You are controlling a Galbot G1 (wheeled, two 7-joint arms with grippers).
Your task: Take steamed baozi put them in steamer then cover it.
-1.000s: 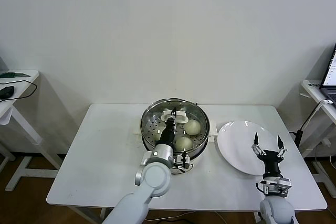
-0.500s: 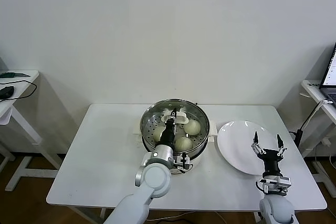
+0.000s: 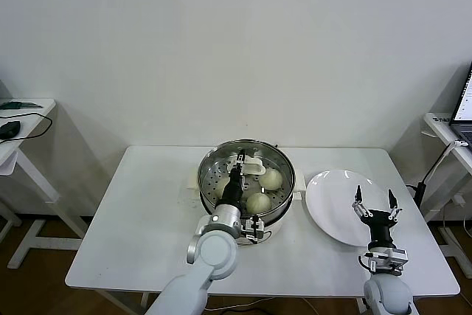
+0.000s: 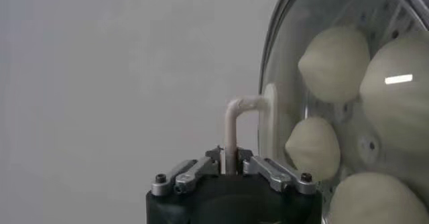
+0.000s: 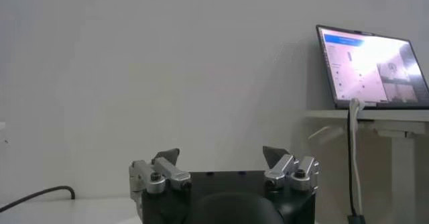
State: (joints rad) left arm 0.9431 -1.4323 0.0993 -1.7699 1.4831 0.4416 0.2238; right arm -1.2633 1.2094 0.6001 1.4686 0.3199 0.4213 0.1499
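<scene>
Left gripper [image 3: 240, 158] fingers loosened at cover [image 3: 247, 167] handle; right gripper [image 3: 375, 201] open over plate [image 3: 332, 197].

I'm working in what looks like a lab or test room, not a real kitchen. In front of me stands a plain white table [image 3: 147, 212] against a bare white wall [image 3: 236, 42], no stove, no cupboards. Off to my left there's a white desk [image 3: 22, 119] with a black cable trailing across it. On my right a side table carries an open laptop [image 5: 372, 68] with its screen lit, a white cord [image 5: 353, 151] hanging down from it.
</scene>
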